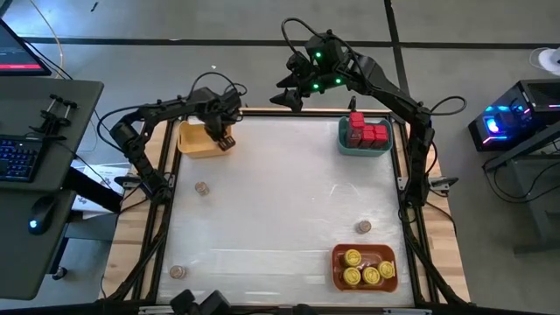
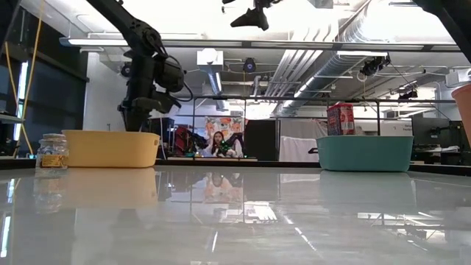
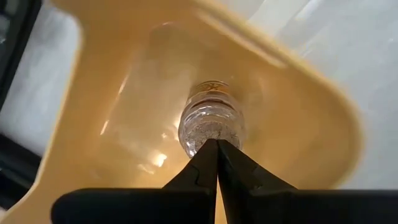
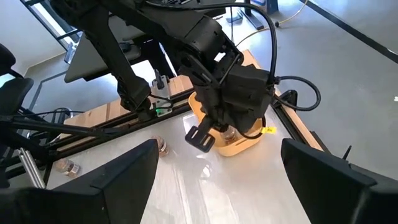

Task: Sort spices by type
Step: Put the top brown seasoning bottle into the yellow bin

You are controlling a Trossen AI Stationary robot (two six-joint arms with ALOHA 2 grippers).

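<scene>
My left gripper [image 1: 224,138] is shut and reaches down into the yellow bin [image 1: 198,142] at the far left. Its tips [image 3: 216,148] stand just over a small clear jar with tan-brown contents [image 3: 209,122] inside the bin. My right gripper [image 4: 217,186] is open and empty, raised high above the table's far edge [image 1: 290,94]. Red tins [image 1: 366,133] sit in the teal bin [image 1: 343,140]. Yellow-lidded jars [image 1: 363,268] sit in the orange bin [image 1: 337,278]. Three tan-brown jars stand on the table at the left [image 1: 202,188], the near left [image 1: 178,272] and the right [image 1: 363,227]. My left gripper's shut fingertips [image 3: 211,155] point down at the near side of the jar [image 3: 205,140] in the yellow bin. I cannot tell whether they touch it. The jar rests on the bin's floor.
The middle of the white table [image 1: 280,201] has free room. The low view shows the yellow bin [image 2: 110,149], the teal bin [image 2: 364,152] and one jar [image 2: 51,154] at the left. A person [image 2: 218,143] sits in the room beyond the table. A desk with a keyboard [image 1: 22,157] stands left of the table.
</scene>
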